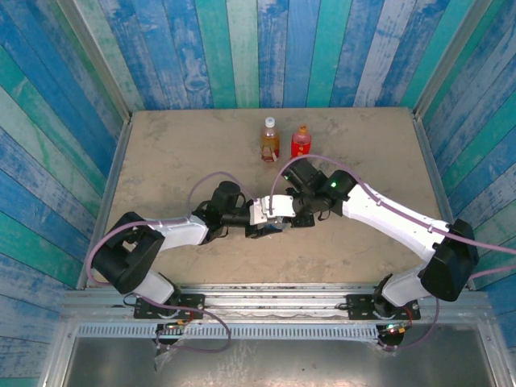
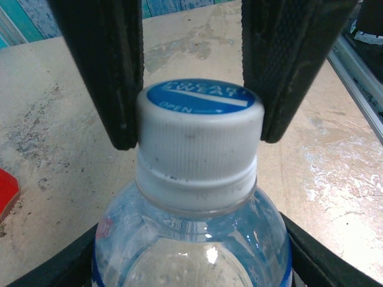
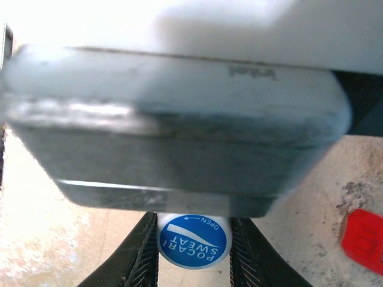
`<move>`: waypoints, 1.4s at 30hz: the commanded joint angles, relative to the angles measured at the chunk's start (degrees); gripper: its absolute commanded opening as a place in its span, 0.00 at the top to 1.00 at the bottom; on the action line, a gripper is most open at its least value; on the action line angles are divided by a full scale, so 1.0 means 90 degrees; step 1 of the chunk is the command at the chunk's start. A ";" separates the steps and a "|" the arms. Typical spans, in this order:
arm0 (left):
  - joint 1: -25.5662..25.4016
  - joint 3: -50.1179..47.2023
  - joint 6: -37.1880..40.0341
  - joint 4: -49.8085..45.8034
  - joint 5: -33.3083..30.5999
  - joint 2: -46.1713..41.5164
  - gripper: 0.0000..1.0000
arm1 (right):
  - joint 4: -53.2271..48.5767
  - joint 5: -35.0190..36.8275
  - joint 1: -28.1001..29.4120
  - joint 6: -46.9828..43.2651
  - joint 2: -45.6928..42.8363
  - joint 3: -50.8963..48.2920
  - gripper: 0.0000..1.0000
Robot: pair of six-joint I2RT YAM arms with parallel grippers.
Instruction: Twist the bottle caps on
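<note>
two robot arms meet over the middle of a sandy table, walled in by blue and green painted planks. the left gripper holds the clear bottle by its body; its dark fingers show at the lower corners of the left wrist view, one on each side of the bottle. they look clamped on it, though the contact itself is cut off at the frame edge. the bottle's neck points up. a white cap, with a blue round sticker on top, sits on the neck, above the collar ring. the right gripper is closed on this cap, and its ribbed black fingers press the cap's ridged side from left and right. from above, the two grippers are nose to nose, with the bottle mostly hidden between them. at the far side of the table stand a tea bottle and a red bottle, upright, just beside each other, the red one close to the right arm.
</note>
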 commanded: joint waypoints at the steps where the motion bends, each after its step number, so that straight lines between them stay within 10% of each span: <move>1: -0.0012 0.0000 0.0036 0.0070 0.0042 -0.0180 0.38 | 0.0682 0.0416 0.0038 0.2590 -0.0054 -0.0004 1.00; 4: -0.0013 0.0010 0.0041 0.0041 0.0046 -0.0173 0.38 | 0.0588 0.0707 0.0045 0.4368 -0.0059 0.0012 1.00; 9: -0.0013 0.0010 0.0046 0.0075 0.0069 -0.0151 0.38 | 0.0497 0.0869 0.0044 0.4625 -0.0271 -0.0365 0.93; 14: 0.0044 -0.0090 -0.0400 0.0505 0.0232 -0.0189 0.38 | 0.0686 0.0360 0.0028 0.3660 -0.0717 -0.0509 0.57; 19: 0.0427 -0.0422 -0.1768 0.2270 0.1292 -0.0103 0.39 | 0.3064 -0.0602 -0.0194 0.3537 -0.2216 -0.2059 0.41; 25: 0.0432 -0.0459 -0.1880 0.2428 0.1471 -0.0139 0.38 | 0.6373 -0.1289 -0.0239 0.3888 -0.3072 -0.3969 0.41; 30: 0.0428 -0.0442 -0.1870 0.2406 0.1488 -0.0138 0.38 | 0.6587 -0.1355 -0.0236 0.3796 -0.2585 -0.3912 0.46; 38: 0.0431 -0.0439 -0.1781 0.2294 0.1423 -0.0158 0.37 | 0.6378 -0.1412 -0.0238 0.3755 -0.2299 -0.3828 0.82; 42: 0.0435 -0.0492 -0.1876 0.2446 0.1195 -0.0175 0.23 | 0.6218 -0.1034 -0.0246 0.3762 -0.2398 -0.3829 0.83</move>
